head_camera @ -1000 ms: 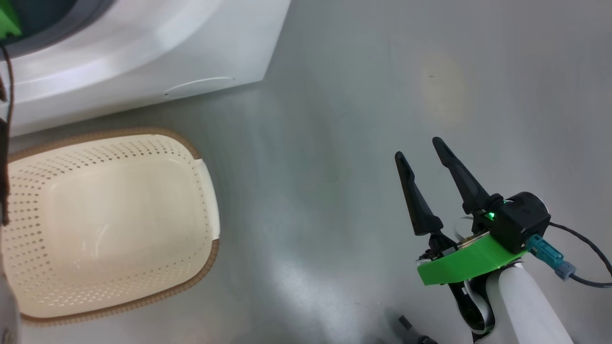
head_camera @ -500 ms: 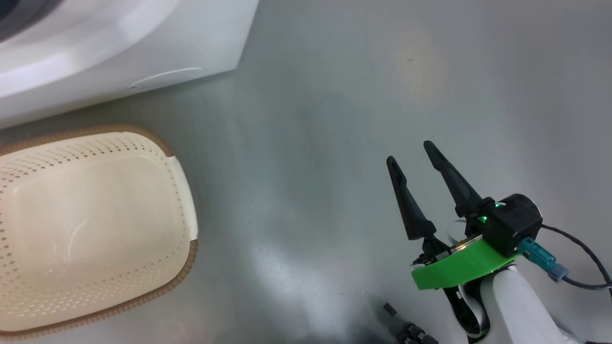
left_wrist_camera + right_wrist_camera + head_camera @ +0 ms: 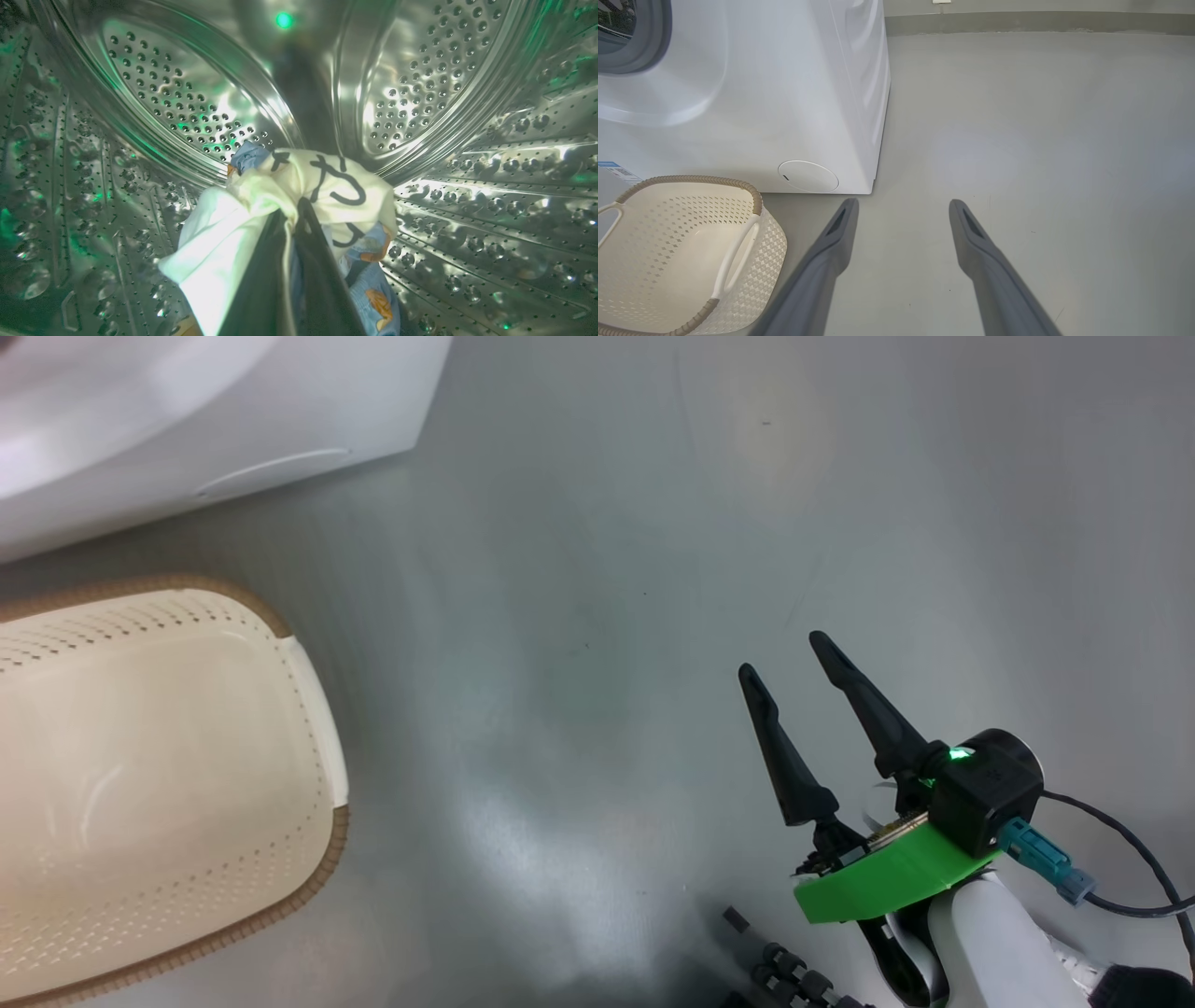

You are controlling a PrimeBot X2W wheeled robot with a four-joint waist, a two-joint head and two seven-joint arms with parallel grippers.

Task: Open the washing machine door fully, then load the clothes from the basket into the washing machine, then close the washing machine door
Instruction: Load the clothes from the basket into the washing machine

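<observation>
Gripping the white and blue clothes (image 3: pixel 322 179) in the left gripper (image 3: pixel 292 210), inside the steel drum (image 3: pixel 177 102) of the washing machine (image 3: pixel 761 93). Holding the right gripper (image 3: pixel 782 653) spread wide above the floor (image 3: pixel 607 569), near the bare-bottomed basket (image 3: pixel 691 179).

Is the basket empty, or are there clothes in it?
Empty, as far as seen. The basket shows only its bare cream bottom; the clothes are in the shut left gripper, inside the drum.
</observation>
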